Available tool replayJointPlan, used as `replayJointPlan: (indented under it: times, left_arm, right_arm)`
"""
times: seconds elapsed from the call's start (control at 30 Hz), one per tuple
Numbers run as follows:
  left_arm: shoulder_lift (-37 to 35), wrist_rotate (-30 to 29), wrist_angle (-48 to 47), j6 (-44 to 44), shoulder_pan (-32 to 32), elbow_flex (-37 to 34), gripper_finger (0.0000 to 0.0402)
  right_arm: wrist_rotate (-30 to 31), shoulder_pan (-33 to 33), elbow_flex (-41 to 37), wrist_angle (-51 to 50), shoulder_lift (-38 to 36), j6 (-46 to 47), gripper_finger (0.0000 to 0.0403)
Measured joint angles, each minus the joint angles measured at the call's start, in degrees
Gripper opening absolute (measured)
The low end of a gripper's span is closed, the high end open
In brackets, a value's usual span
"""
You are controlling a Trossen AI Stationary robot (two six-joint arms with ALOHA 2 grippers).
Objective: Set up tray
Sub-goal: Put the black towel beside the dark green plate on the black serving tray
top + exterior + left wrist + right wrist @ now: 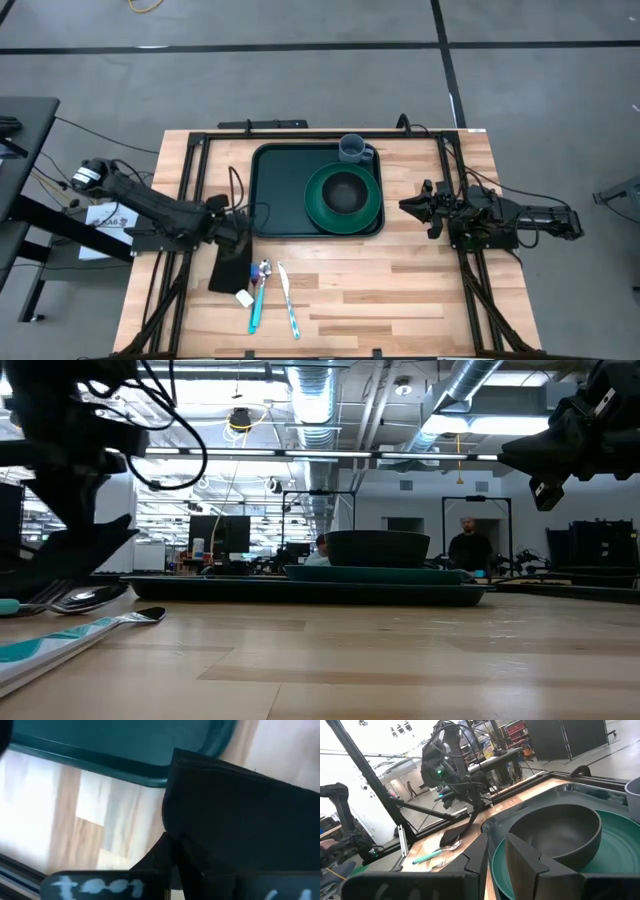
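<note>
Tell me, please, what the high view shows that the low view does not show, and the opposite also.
Only the high view shows the grey cup on the tray's far edge, the flat black rectangle under the left gripper, and the whole outline of the tray with the right gripper beside it.

Only the low view shows the room behind the table, with a person standing there.

Both show the tray, the dark bowl on the green plate, and the cutlery with teal handles on the wooden table.
</note>
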Motion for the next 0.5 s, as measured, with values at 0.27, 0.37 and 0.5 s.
replayJointPlan:
  times: [0.27, 0.37, 0.5]
  left_arm:
    - [0.0, -0.1, 5.7, 10.1, 9.5, 0.0, 0.0]
    - [0.0, -0.1, 9.0, 12.2, 12.5, 0.0, 0.0]
    - [0.0, 0.3, 11.8, 13.9, 16.4, 0.0, 0.0]
  right_arm:
    - [0.0, 0.0, 0.0, 0.0, 0.0, 0.0, 0.0059]
    - [0.0, 0.0, 0.0, 0.0, 0.0, 0.0, 0.0059]
    - [0.0, 0.0, 0.0, 0.0, 0.0, 0.0, 0.0059]
